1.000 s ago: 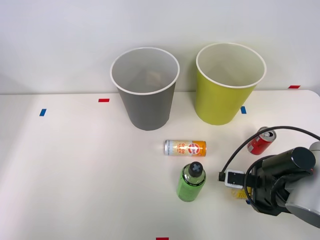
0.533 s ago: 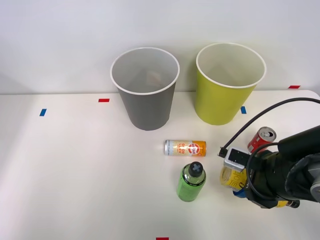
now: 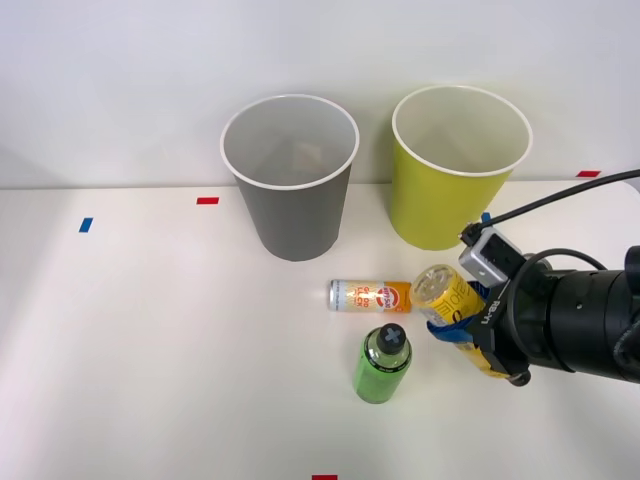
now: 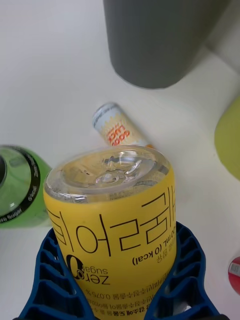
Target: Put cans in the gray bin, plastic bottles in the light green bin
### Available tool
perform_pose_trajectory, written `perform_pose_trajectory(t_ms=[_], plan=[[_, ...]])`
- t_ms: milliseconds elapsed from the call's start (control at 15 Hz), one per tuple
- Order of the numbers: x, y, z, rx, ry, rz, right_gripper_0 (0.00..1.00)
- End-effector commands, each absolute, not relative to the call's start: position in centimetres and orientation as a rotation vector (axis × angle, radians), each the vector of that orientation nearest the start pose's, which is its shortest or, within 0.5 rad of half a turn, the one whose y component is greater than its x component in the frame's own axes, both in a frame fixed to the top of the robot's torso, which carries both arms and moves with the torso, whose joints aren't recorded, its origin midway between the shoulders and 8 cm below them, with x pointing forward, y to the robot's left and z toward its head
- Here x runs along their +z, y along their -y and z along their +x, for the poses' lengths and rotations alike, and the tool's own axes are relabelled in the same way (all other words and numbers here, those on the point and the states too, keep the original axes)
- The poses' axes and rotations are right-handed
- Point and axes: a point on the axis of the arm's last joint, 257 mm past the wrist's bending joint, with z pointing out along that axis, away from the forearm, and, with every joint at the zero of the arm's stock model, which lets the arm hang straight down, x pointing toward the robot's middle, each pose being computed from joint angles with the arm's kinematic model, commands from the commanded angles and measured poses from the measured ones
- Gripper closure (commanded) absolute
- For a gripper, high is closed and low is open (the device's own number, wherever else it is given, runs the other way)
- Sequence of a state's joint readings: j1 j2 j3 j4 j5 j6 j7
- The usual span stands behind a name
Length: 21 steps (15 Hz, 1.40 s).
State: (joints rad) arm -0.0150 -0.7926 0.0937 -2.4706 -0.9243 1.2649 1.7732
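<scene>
The right jaws (image 3: 462, 322) are closed on the yellow bottle (image 3: 447, 292), lifted off the counter (image 3: 150, 350) with its clear base tipped toward the gray bin (image 3: 290, 180), whereas half a second ago they held it lower and nearer the robot. Just beside them lie the orange can (image 3: 370, 295) and the green bottle (image 3: 383, 362), with the light green bin (image 3: 455, 170) just beyond. The wrist view adds the blue fingers (image 4: 50, 280) hugging the bottle's label and the red can (image 4: 234, 274) close by.
</scene>
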Motion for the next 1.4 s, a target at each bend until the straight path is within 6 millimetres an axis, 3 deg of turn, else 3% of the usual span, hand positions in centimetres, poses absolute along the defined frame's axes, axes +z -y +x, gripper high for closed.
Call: perform_pose_trajectory(t_ms=[67,267,600,933,1200,1400], plan=[[-13.3,14.2,37.1,0.276,-1.958,-0.967,0.95],[-9.2,13.3,37.7,0.423,-1.851,-0.792,0.96],[-0.7,12.8,38.1,0.639,-1.528,-0.518,0.95],[5.9,15.5,39.0,0.656,-1.277,-0.33,0.95],[7.0,17.9,41.1,0.58,-1.216,-0.288,0.96],[7.8,19.3,44.0,0.518,-1.197,-0.291,0.96]])
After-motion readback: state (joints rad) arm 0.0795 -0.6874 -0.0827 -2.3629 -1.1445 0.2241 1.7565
